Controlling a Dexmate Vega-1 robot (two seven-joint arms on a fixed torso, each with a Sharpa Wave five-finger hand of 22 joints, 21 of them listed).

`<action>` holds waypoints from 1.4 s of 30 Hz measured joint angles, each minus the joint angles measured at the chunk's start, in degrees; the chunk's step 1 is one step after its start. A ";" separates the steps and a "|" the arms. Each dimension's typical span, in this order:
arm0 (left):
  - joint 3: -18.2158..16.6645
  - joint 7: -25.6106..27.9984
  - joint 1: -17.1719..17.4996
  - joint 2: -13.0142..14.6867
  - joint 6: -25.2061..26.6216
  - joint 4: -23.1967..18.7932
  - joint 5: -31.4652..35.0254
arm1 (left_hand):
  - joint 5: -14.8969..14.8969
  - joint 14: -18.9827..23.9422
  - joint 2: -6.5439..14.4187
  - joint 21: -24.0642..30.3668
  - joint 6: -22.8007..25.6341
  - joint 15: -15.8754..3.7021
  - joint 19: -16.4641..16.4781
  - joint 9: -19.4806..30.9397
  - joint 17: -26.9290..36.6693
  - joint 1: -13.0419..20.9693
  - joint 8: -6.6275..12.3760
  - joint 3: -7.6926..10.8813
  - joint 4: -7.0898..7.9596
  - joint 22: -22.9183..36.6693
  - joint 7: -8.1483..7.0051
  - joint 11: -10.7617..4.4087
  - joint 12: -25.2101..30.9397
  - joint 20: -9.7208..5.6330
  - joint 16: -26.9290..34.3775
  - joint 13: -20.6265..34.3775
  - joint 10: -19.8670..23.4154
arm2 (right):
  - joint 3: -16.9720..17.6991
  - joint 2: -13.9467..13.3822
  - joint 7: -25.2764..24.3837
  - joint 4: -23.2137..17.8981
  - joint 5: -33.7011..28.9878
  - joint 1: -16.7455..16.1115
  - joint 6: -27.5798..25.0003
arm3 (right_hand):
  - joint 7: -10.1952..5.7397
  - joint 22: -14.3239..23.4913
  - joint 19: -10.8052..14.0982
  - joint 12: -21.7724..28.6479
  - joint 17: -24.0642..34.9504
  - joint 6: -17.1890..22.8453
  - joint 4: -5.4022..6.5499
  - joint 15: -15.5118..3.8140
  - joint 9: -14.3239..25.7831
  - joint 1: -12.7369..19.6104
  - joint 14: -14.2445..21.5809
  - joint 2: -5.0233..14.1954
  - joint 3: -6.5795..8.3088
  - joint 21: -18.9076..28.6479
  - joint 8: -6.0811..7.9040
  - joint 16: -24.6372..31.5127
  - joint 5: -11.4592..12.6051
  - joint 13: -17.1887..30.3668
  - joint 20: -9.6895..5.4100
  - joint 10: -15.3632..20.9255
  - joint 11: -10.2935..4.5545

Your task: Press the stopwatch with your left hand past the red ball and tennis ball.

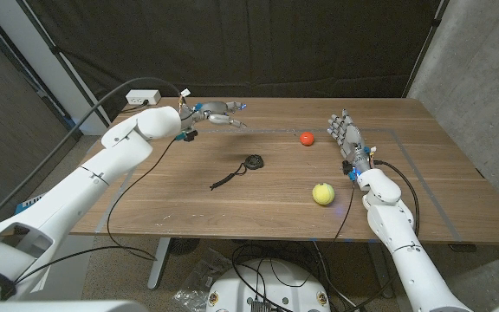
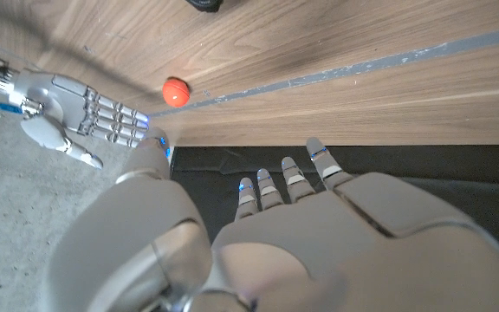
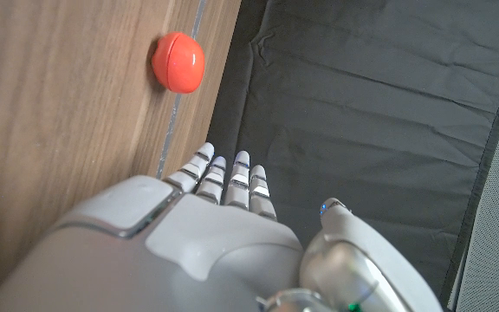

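Here the stopwatch [image 1: 253, 162] lies near the middle of the wooden table [image 1: 440, 186], its black cord [image 1: 226, 180] trailing toward the near left. It looks small, light and rigid, so a push from the side would likely slide it across the smooth wood; I judge the press should come straight down on its top face, with no need to grasp it. The red ball [image 1: 307, 138] sits farther back and to the right of it, and the tennis ball [image 1: 322, 193] lies nearer and to the right; both would probably roll at a touch. The left hand [image 1: 216, 114] hovers above the table's far left part, well apart from the stopwatch, fingers spread and holding nothing. The right hand [image 1: 346, 137] stands at the right, just beside the red ball, fingers extended and apart, holding nothing.
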 measured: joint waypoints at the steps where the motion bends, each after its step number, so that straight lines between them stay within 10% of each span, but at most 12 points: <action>1: 0.23 -0.69 -0.35 0.11 0.21 -0.27 0.62 | 0.00 0.30 0.00 0.00 0.44 -0.03 0.03 0.00 0.00 0.00 0.00 -0.16 0.16 0.00 -0.08 0.08 0.00 0.03 0.04 0.00 0.30 | -0.01 0.03 -0.07 -0.12 -0.02 -0.11 0.05 | 0.00 0.00 0.00 0.00 0.00 0.00 0.00 0.00 0.00 0.00 0.00 0.00 0.00 0.00 0.00 0.00 0.00 0.00 0.00 0.00 0.00; 27: 8.07 -16.71 -10.72 -0.98 -1.55 -2.26 17.88 | 1.26 -1.45 -5.80 -0.65 5.39 0.90 1.12 0.53 -0.01 3.22 1.57 -3.09 -0.55 -0.01 0.50 -2.57 0.50 0.11 -0.67 0.53 3.45 | -0.23 0.82 -1.89 -0.56 -0.24 -1.23 1.68 | 0.00 0.00 0.25 0.00 0.00 -0.01 0.00 0.00 0.00 0.00 0.00 0.00 0.00 -0.35 0.00 0.00 0.00 0.00 0.25 0.00 0.00; 42: 12.71 -23.32 -15.62 -4.93 -6.36 0.04 28.51 | 2.52 -1.77 -5.53 -1.06 5.67 1.20 1.64 0.79 -0.01 6.87 1.57 -3.33 -0.79 -0.01 -0.44 -3.79 -0.07 -0.40 -0.67 0.81 2.21 | -0.01 0.89 -2.17 0.59 0.20 -1.06 2.52 | 0.00 -0.01 0.42 0.00 0.00 -0.01 0.00 0.31 -0.01 0.00 0.30 0.00 0.00 -0.84 0.00 0.00 0.00 0.00 0.42 0.31 -0.31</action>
